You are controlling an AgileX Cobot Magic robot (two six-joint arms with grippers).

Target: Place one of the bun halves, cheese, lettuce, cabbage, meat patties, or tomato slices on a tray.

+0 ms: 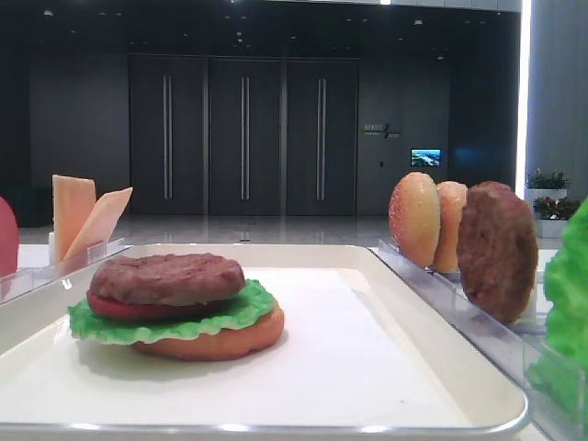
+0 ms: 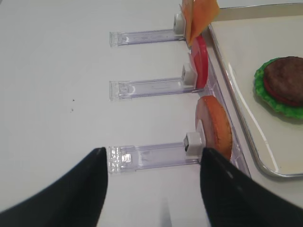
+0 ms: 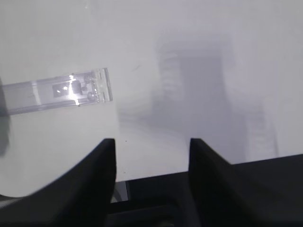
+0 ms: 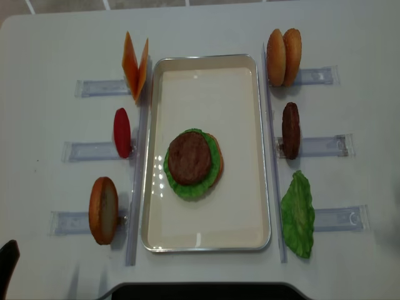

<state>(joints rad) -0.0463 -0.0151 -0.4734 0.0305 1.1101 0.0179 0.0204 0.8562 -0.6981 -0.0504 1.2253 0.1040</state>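
A white tray [image 4: 206,61] lies mid-table and holds a stack: a bun half [image 1: 220,342] at the bottom, then lettuce [image 1: 231,312], a tomato slice [image 1: 119,308] and a meat patty [image 4: 189,156] on top. Left of the tray stand cheese [image 4: 135,65], a tomato slice [image 4: 122,132] and a bun half [image 4: 104,210]. On its right stand two bun halves [image 4: 283,56], a meat patty [image 4: 290,130] and lettuce [image 4: 298,214]. My left gripper [image 2: 154,151] is open and empty above the near left rack, beside that bun half [image 2: 215,125]. Over bare table, my right gripper [image 3: 151,141] is open and empty too.
Clear plastic racks [image 4: 94,87] jut outward from both long sides of the tray and carry the upright pieces. One rack's end [image 3: 71,90] lies ahead and to the left of my right gripper. The table's front edge [image 4: 200,289] is near the tray.
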